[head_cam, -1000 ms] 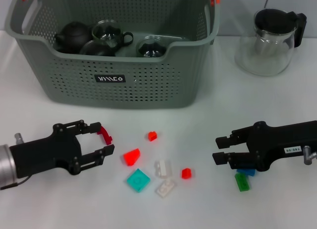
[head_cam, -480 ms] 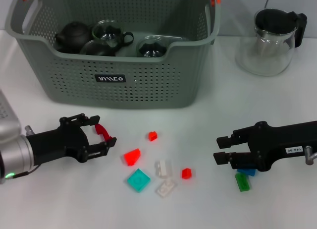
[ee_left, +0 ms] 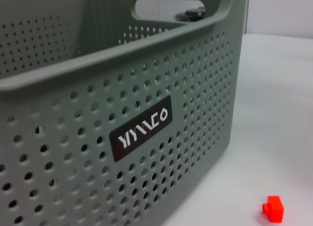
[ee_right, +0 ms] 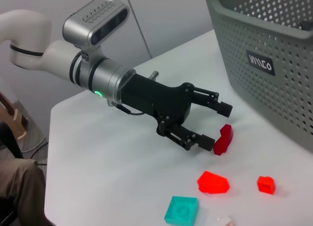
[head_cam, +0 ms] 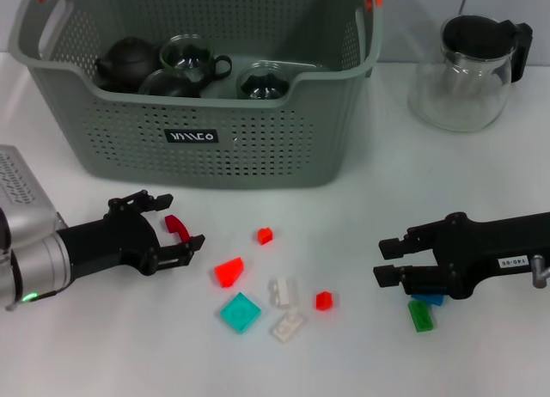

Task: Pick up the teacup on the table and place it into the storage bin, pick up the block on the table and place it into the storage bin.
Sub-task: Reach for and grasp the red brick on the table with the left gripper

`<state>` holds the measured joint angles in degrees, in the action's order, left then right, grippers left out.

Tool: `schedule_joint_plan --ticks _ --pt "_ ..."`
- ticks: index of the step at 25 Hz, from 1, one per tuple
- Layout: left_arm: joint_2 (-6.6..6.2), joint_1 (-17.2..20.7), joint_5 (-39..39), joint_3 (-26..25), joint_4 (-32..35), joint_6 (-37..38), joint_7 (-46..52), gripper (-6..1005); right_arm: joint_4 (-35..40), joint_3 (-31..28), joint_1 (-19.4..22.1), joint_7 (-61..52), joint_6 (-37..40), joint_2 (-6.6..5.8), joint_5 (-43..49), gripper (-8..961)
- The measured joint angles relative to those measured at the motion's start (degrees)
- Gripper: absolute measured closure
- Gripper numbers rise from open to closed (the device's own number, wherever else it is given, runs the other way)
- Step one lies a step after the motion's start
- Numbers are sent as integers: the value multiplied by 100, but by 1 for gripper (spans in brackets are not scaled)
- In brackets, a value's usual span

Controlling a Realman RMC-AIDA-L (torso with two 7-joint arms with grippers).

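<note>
**Closing in on the dark red block**

Lying at left centre of the head view, the dark red block (head_cam: 177,228) sits on the table (head_cam: 481,165), between the two spread fingers of the left gripper (head_cam: 179,221). Over the last second that gripper has slid up and to the right from the lower left, and its jaws still bracket the piece. They stand wide and nothing is held yet; to my eye the arm is lined up to pinch, which would start the block half of the job.

Further right lie the other loose pieces: a small red block (head_cam: 265,235), a red wedge (head_cam: 229,271), a teal tile (head_cam: 240,312), two white bricks (head_cam: 284,291), another red cube (head_cam: 323,300), and green and blue pieces at lower right. The right gripper (head_cam: 386,259) hangs there, jaws apart and empty, just above those last two, barely shifted.

The storage bin (head_cam: 258,148) fills the upper left. Inside it are a black teapot (head_cam: 125,59) and several dark glass cups (head_cam: 189,58); no block shows in it. No teacup is seen on the table, so that half looks done. A glass pitcher (head_cam: 468,70) stands at upper right.
</note>
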<state>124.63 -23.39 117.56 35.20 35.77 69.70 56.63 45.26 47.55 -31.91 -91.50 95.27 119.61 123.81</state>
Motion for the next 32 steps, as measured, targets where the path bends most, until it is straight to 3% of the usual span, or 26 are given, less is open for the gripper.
schedule_joint_plan --ticks 32 --pt "-17 -98 54 31 -343 -445 -56 174 -62 0 10 0 -35 -25 3 490"
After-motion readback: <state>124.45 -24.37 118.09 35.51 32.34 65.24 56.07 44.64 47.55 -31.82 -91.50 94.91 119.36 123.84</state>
